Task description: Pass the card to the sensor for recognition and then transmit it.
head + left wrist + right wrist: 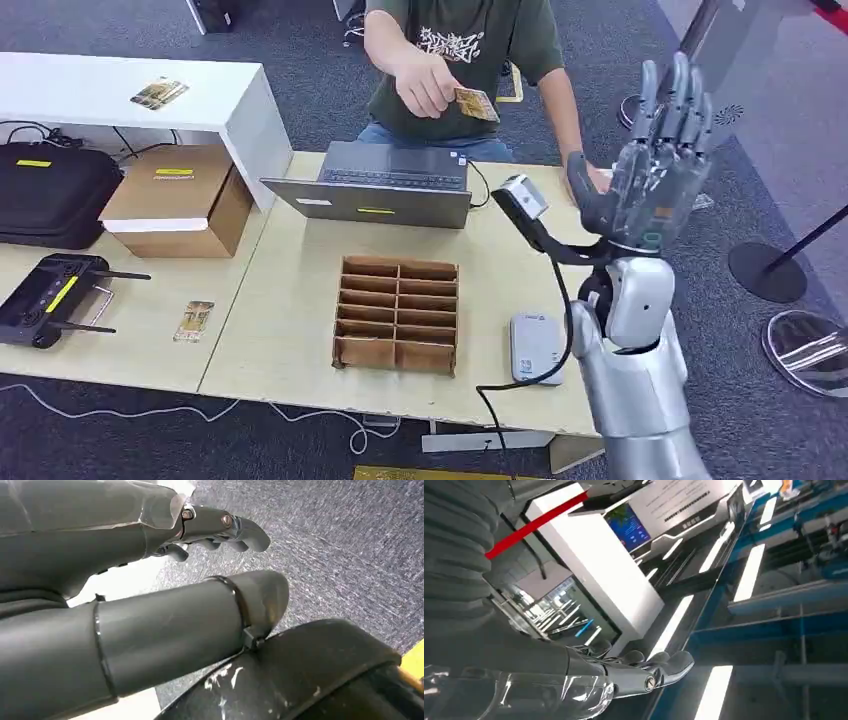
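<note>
The right hand (pixel 662 160) is raised over the tabletop (pixel 290 300), fingers straight, apart and empty. A person's hand (pixel 428 85) holds the card (pixel 478 104) above the laptop (pixel 385 185). The sensor (pixel 536 346) lies beside the cardboard divider tray (pixel 398 314). The left hand (pixel 150 580) hangs over carpet, fingers loosely apart, empty.

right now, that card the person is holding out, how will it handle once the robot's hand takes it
The card looks thin and flat, so probably stiff yet light. Its faces seem smooth, so it may slip between the fingers of the raised, open right hand. Held by an edge, it could twist.
</note>
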Available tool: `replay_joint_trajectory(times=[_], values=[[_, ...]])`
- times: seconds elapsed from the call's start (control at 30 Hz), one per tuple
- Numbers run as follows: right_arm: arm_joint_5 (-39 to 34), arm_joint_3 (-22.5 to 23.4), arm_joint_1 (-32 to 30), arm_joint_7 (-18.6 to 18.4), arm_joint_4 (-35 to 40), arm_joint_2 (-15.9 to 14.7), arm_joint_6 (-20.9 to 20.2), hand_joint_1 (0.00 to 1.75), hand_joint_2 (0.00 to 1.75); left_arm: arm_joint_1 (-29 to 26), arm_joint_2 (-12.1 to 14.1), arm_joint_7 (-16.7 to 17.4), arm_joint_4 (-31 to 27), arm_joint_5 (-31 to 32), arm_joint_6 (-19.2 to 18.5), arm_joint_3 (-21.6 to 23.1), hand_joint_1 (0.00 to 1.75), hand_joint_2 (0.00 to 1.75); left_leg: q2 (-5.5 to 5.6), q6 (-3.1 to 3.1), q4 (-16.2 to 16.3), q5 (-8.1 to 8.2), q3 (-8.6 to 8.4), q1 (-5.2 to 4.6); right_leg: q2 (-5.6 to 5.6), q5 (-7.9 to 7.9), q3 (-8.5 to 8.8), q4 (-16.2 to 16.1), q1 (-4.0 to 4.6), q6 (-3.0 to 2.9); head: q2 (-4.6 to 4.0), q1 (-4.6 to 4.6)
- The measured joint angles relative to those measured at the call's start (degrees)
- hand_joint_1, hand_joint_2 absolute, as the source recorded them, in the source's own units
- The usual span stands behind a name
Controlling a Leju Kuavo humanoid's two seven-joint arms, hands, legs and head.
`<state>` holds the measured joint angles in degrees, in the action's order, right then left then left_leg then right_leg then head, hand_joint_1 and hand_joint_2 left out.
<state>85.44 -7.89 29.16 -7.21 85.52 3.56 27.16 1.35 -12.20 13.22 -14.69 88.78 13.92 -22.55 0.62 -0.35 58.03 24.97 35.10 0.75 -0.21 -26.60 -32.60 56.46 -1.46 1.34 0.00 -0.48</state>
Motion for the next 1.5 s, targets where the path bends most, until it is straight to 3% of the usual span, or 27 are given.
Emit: replay_joint_trajectory(times=[0.27, 0.6, 1.0, 1.5], values=[[-0.09, -3.91, 14.25, -1.20, -17.44, -0.09, -5.96, 0.00, 1.75, 0.17, 0.39, 0.46, 0.26, 0.00, -0.42, 1.64, 0.00, 0.00, 0.04, 0.04, 0.02, -0.06, 0.03, 0.00, -0.06, 0.03, 0.00, 0.00, 0.00, 0.04, 0.00, 0.02], [-0.20, -6.42, 22.89, -1.22, -29.39, 0.13, -7.58, 0.00, 1.75, 0.45, 0.61, 0.61, 0.28, 0.00, -1.29, 2.97, 0.00, 0.00, 0.04, 0.04, 0.02, -0.06, 0.04, -0.02, -0.06, 0.03, -0.01, 0.00, -0.01, 0.04, 0.00, 0.00], [-0.37, -7.10, 24.52, -0.50, -33.35, 0.09, -6.88, 0.00, 1.75, 0.79, 0.87, 0.74, 0.61, 0.00, -1.94, 3.43, 0.00, 0.00, 0.03, 0.04, 0.04, -0.06, 0.03, -0.02, -0.06, 0.03, -0.03, 0.00, -0.01, 0.04, 0.00, 0.00], [-0.76, -7.06, 23.01, -0.50, -32.34, -2.71, -6.40, 0.00, 1.75, 0.82, 1.01, 0.96, 0.63, -0.04, -2.45, 3.43, 0.00, 0.00, 0.03, 0.04, 0.06, -0.06, 0.03, -0.02, -0.04, 0.03, -0.04, -0.01, -0.01, 0.04, 0.00, 0.00]])
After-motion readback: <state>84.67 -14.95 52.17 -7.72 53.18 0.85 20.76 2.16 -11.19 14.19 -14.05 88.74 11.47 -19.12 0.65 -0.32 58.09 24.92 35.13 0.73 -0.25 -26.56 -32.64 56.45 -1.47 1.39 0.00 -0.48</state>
